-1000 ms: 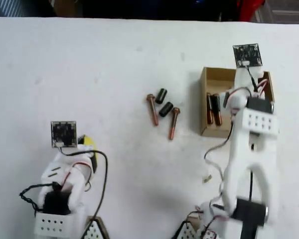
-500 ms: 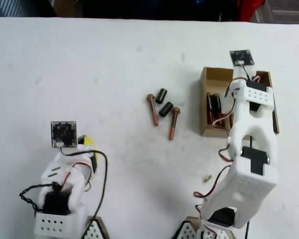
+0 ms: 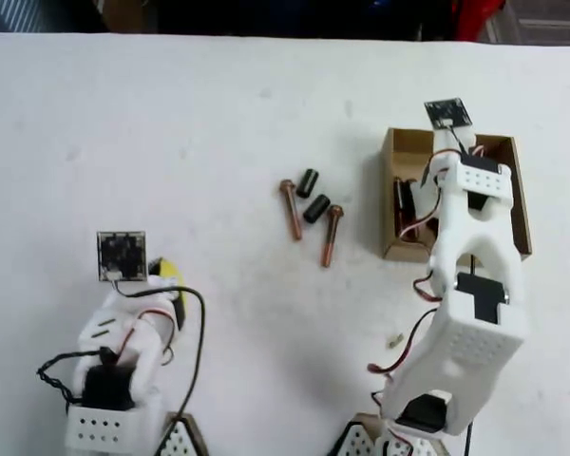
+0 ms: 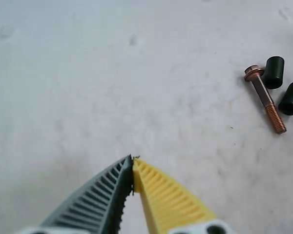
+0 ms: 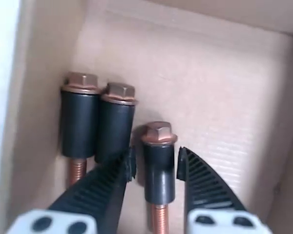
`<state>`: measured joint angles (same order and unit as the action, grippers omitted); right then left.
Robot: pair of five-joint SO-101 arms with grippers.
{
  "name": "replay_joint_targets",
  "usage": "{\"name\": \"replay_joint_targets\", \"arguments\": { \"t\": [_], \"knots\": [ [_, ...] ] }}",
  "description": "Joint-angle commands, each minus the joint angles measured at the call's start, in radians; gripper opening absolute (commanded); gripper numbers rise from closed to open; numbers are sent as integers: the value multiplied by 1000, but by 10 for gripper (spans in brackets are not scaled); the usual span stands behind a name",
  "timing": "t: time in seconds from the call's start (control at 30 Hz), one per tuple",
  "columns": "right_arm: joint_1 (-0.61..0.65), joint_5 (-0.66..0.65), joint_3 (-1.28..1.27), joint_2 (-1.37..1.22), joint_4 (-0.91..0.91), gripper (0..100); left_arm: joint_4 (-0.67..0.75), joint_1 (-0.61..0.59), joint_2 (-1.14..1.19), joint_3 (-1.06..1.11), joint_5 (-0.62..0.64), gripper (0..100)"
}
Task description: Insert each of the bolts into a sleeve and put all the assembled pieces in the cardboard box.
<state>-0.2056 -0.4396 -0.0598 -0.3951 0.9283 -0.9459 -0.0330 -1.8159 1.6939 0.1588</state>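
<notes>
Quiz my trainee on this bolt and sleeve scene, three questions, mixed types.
1. How many bare copper-coloured metal bolts lie on the white table?
2. True or false: the left gripper has its jaws shut.
3. The bolts in black cylindrical sleeves lie: A in the brown cardboard box; B on the table; C in the left gripper.
Key: 1 two; 2 true; 3 A.

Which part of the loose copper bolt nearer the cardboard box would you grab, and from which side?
Probably mid-shank on that bolt, coming straight down from above. It lies flat on the table, and a black sleeve sits close beside its head, while the shank toward the threaded end has bare table on both sides to close around.
</notes>
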Motion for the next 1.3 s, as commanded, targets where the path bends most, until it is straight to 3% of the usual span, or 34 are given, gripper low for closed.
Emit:
{"name": "replay_joint_targets", "arguments": {
  "t": [0.0,0.33,0.7,1.03,1.27],
  "knots": [
    [30,-12,43,104,15,121,3,-4,-8,0,-14,26],
    [107,6,43,381,171,120,3,-4,-8,0,-14,26],
    [259,305,43,599,384,122,2,-4,-8,0,-14,26],
    [456,652,52,476,414,122,-3,-4,-8,0,-14,24],
    [487,747,173,274,427,121,-3,-4,-8,0,-14,24]
  ]
}}
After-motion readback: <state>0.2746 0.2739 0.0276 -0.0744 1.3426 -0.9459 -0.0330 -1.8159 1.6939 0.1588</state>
